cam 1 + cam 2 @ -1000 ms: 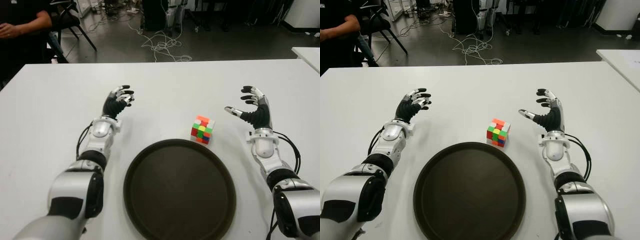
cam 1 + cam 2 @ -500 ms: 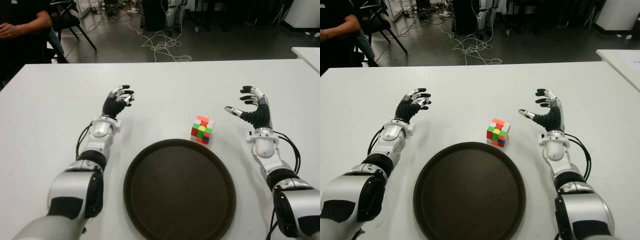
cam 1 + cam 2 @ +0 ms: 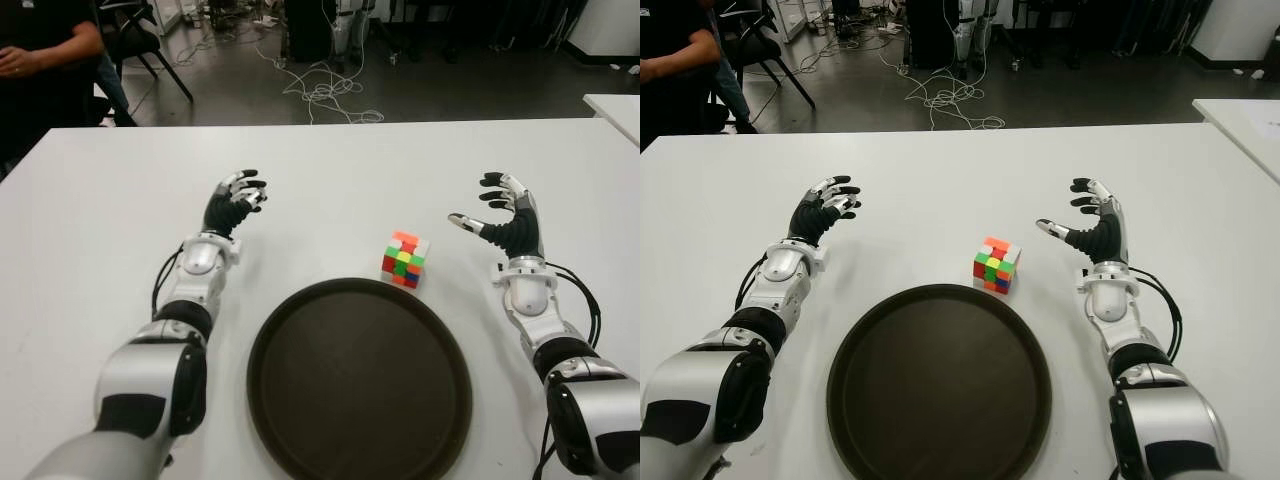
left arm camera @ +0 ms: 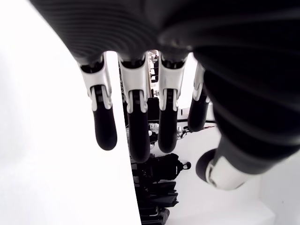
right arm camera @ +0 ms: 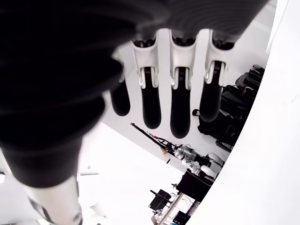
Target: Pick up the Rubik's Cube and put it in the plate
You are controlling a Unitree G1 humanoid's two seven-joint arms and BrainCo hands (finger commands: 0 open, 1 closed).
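Beyond the far edge of the white table (image 3: 90,200), loose cables are trailing across a dark floor, and a seated person in black (image 3: 40,60) is showing past the table's far left corner. On the table, a multicoloured plastic Rubik's Cube (image 3: 404,259) is sitting upright toward the middle, just beyond the far rim of a round dark brown plate (image 3: 262,340) that is lying empty close to the near edge. Cube and rim look nearly touching; whether they actually meet cannot be told.

To the right of the cube, the right robot hand (image 3: 505,220) is hovering with its palm turned toward it, fingers spread and thumb stretched out, holding nothing; it appears posed that way to close around the cube from the side. Some bare table is lying between thumb tip and cube. The left robot hand (image 3: 234,203) is showing well apart on the cube's left, fingers loosely extended and empty, apparently idle.

Judging by this layout, the task is barely underway: the reach and grasp are not yet done.
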